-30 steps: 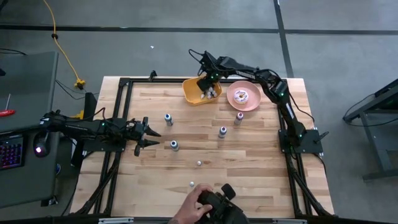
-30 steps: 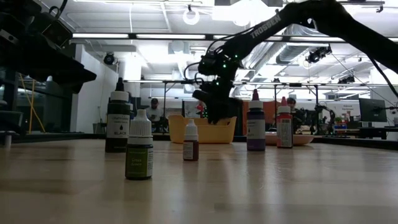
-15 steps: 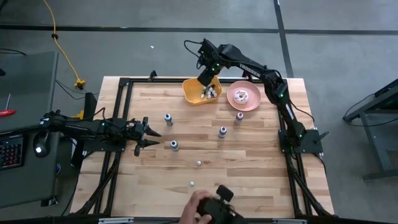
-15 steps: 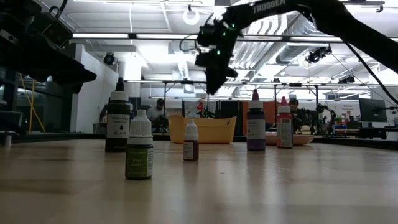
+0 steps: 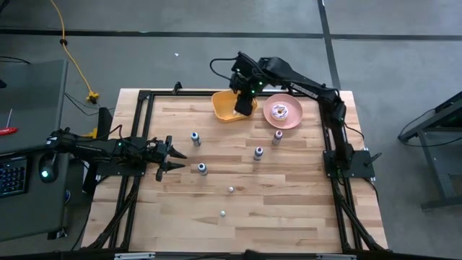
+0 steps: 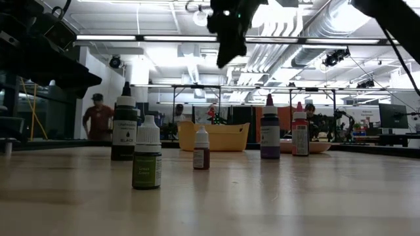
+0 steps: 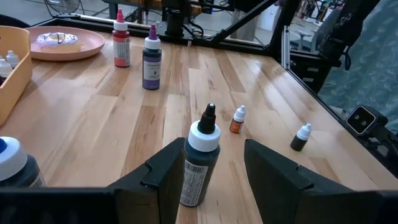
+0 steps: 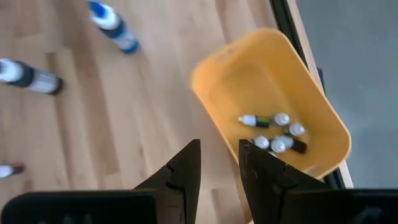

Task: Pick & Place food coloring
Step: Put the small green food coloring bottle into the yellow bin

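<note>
Wooden table, yellow bin, pink plate with a doughnut

The yellow bin (image 5: 228,107) sits near the table's (image 5: 289,195) far edge, the pink plate (image 5: 283,113) just beside it, carrying a white-iced doughnut (image 5: 281,111). A yellow cable (image 5: 66,43) trails over the grey floor. In the room behind, a person (image 6: 98,118) stands near workbenches.

Several small food coloring bottles (image 8: 272,132) stand or lie in a loose cluster inside the yellow bin (image 8: 227,74), white caps showing, one dark-bodied and one greenish. Six more stand upright on the desk (image 5: 289,188) outside the bin. Just beside it stands a blue-capped bottle (image 5: 195,137). A red-tipped bottle (image 7: 121,47) and a purple bottle (image 7: 151,58) stand side by side. A black-tipped bottle (image 7: 200,163) stands farther from the bin, and farthest are a tiny orange bottle (image 7: 237,119) and a tiny dark bottle (image 7: 301,137).
</note>
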You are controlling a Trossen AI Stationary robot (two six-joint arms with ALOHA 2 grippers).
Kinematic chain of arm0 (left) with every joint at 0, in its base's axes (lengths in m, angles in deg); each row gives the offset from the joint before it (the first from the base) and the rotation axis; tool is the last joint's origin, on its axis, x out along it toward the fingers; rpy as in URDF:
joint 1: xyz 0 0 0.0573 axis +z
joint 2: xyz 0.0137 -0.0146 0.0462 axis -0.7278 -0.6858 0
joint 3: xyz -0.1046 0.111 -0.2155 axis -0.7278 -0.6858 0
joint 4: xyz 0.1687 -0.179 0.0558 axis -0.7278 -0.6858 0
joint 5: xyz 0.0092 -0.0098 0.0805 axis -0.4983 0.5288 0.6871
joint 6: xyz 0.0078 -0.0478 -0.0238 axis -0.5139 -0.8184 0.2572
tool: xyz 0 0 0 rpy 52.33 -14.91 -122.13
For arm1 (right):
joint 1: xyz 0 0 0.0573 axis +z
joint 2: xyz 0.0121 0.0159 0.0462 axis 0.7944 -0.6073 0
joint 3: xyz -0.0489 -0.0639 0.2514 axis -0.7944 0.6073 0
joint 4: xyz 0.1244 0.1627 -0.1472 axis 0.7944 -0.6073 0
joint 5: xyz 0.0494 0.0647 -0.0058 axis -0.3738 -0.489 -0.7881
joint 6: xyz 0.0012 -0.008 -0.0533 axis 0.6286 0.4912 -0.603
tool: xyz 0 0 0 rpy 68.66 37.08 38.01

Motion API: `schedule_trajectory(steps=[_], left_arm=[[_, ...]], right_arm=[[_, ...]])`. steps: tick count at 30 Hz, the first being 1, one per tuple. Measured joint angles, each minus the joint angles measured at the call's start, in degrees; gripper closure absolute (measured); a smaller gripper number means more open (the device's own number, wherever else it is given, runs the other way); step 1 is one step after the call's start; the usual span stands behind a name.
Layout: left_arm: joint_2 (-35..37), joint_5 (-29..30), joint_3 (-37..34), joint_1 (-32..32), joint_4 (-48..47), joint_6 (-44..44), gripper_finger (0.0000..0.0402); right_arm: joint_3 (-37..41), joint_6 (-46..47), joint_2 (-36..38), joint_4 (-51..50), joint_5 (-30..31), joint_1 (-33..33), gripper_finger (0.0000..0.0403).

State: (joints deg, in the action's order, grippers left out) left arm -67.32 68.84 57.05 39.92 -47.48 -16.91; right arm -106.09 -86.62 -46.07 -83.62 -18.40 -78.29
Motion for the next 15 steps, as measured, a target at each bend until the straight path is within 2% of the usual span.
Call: schedule_trajectory(steps=[15], left_arm=[[0.0,0.0,0.0,0.0,0.0,0.0,0.0238]], right_arm=[[0.0,3.3,6.2,-2.6,-0.8,15.2,0.0304]])
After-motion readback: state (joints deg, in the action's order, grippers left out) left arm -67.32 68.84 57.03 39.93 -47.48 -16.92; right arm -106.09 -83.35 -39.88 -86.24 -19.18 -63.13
